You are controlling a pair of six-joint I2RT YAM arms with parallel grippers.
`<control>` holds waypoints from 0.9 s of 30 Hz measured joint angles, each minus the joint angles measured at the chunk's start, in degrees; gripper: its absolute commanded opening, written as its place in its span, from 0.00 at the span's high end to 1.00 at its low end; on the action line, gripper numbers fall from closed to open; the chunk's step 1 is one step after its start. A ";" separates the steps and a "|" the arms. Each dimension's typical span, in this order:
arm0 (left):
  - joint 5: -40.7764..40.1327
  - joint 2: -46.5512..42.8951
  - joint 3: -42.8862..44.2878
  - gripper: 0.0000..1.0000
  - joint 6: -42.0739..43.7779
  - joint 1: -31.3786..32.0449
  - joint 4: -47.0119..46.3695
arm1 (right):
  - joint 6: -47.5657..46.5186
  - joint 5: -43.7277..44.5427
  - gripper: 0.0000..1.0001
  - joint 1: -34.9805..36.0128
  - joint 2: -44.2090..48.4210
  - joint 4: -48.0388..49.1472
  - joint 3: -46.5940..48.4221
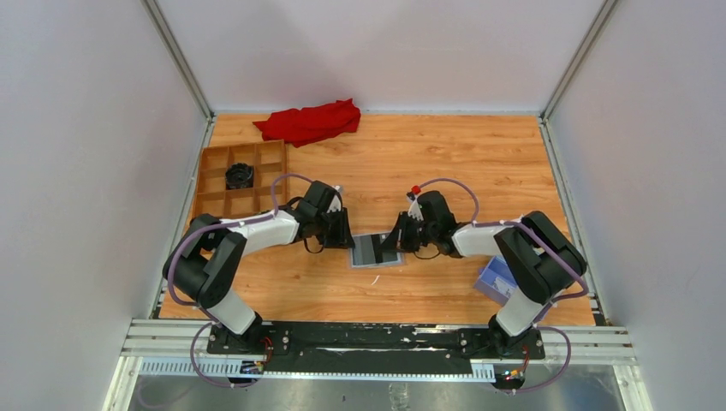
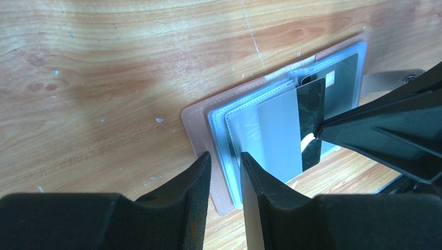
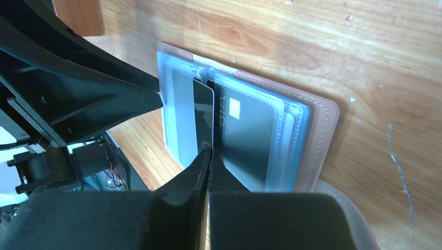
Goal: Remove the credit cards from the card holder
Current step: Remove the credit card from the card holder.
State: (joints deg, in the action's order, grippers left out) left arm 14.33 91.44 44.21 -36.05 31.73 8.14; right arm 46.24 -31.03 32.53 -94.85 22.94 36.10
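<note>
Left claw (image 2: 225, 159) sits nearly closed over the 9 o'clock edge of the open card holder (image 2: 200, 122), which lies mid-table. I cannot tell whether it grips the holder. Right claw (image 3: 210, 150) pinches the black credit card (image 2: 311, 104), which looks only partly drawn out. A grey card (image 2: 279, 138) and a chipped card (image 3: 250, 135) lie in the holder, so I judge no card is out yet. The wooden table (image 1: 428, 163) carries a compartment tray (image 1: 231, 180) at 10 o'clock, a red cloth (image 1: 310, 122) at 11 and a blue box (image 1: 496, 281) at 4. Pale walls surround it.
</note>
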 measured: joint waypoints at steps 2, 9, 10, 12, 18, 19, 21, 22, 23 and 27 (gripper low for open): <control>-0.28 0.00 0.31 0.66 0.39 0.00 0.72 | -0.11 -0.02 1.00 -0.20 0.55 -0.02 -0.42; -0.90 0.00 0.90 0.65 1.46 0.00 2.08 | -1.07 -0.11 1.00 -1.99 3.13 -0.22 -2.58; -0.90 0.00 1.01 0.64 1.68 0.00 2.27 | -1.31 -0.15 1.00 -2.29 3.54 -0.28 -2.84; -1.03 0.00 1.31 0.61 2.12 0.00 2.80 | -2.12 -0.48 1.00 -2.89 4.28 -0.46 -3.21; -2.99 -1.38 2.10 0.51 3.54 -0.02 6.05 | -3.54 -1.64 1.00 -3.15 4.59 -0.46 -3.26; -3.56 -1.88 2.45 0.49 4.02 -0.04 7.19 | -3.72 -1.81 1.00 -3.15 4.68 -0.44 -3.26; -4.28 -2.95 3.32 0.46 4.92 -0.04 8.90 | -3.85 -2.03 1.00 -3.15 4.83 -0.39 -3.26; -4.48 -3.63 3.91 0.45 5.51 -0.09 9.70 | -3.87 -2.08 1.00 -3.17 4.90 -0.39 -3.26; -4.55 -4.28 4.61 0.43 5.97 -0.09 10.45 | -3.85 -2.12 1.00 -3.19 4.92 -0.39 -3.26; -4.55 -6.60 6.75 0.38 7.45 -0.09 11.41 | -3.85 -2.32 1.00 -3.21 4.94 -0.28 -3.26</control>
State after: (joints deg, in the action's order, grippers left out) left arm 9.78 84.84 50.96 -28.60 31.64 19.55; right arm 42.39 -33.34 29.32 -89.91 22.65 32.84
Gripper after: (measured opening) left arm 0.597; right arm 0.006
